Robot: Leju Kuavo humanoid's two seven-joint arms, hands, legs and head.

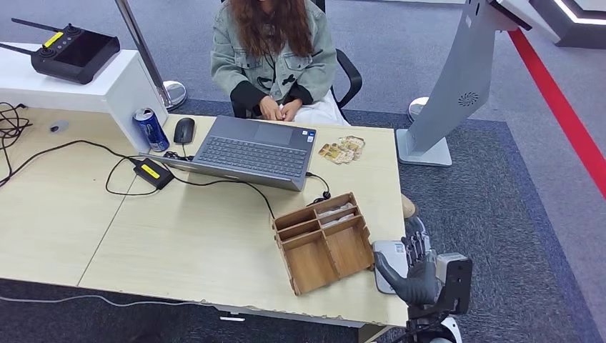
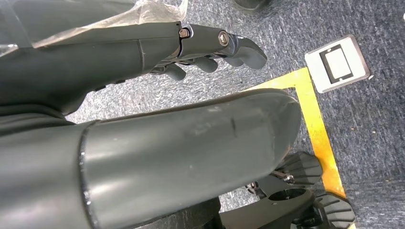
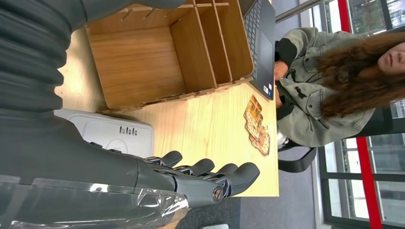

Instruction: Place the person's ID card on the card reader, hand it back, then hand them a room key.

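A white card reader [image 1: 386, 256] lies at the desk's front right corner, seen close up in the right wrist view [image 3: 114, 134]. My right hand [image 1: 414, 270] hovers at its right edge with fingers stretched out and nothing in them [image 3: 210, 177]. A few patterned cards [image 1: 342, 149] lie on the far side of the desk by the seated person [image 1: 275, 50]; they also appear in the right wrist view [image 3: 257, 125]. My left hand [image 2: 210, 50] hangs over the carpet, fingers loosely extended and empty. The person's hands rest together at the desk's edge.
A wooden compartment box [image 1: 323, 241] stands just left of the reader, with pale items in its far slots. An open laptop [image 1: 250, 151], mouse [image 1: 184, 130], can [image 1: 151, 128], power brick [image 1: 153, 173] and cables occupy the far left. A grey kiosk stand [image 1: 446, 100] rises at the right.
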